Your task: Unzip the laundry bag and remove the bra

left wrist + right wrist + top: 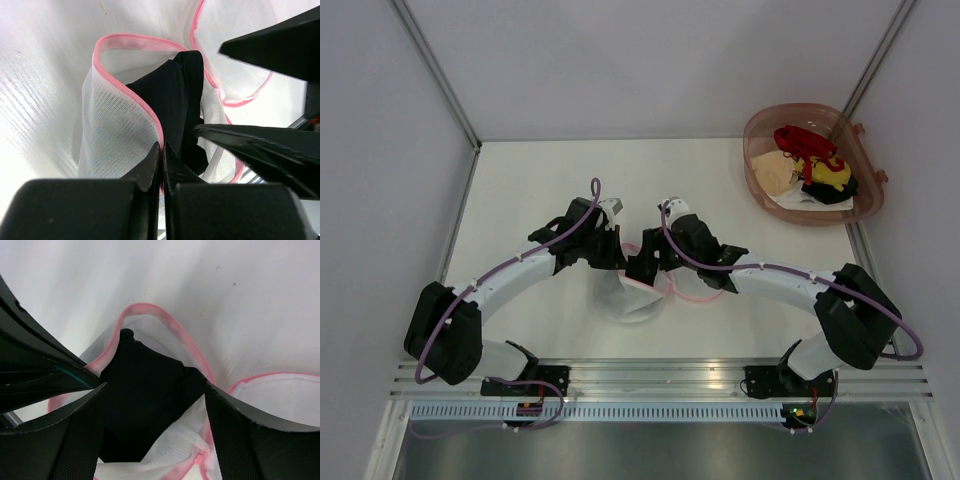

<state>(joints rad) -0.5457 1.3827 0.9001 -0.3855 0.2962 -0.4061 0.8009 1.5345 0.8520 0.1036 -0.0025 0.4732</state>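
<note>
on the table (520,180), mid-front: laundry bag (625,295) unzipped, bra (140,370) inside. pinches pink rim (125,42) with left gripper (161,150), straddles bra with right gripper (152,392) spread. removal step; next needs closing on bra, lifting out.

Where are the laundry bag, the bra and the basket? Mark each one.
laundry bag (112,145): left wrist view, white mesh side wall.
bra (145,390): right wrist view, black fabric inside the open bag.
basket (748,150): top external view, left rim.

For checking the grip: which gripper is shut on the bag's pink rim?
The left gripper: it pinches the rim of the laundry bag; the right gripper stands open.
</note>
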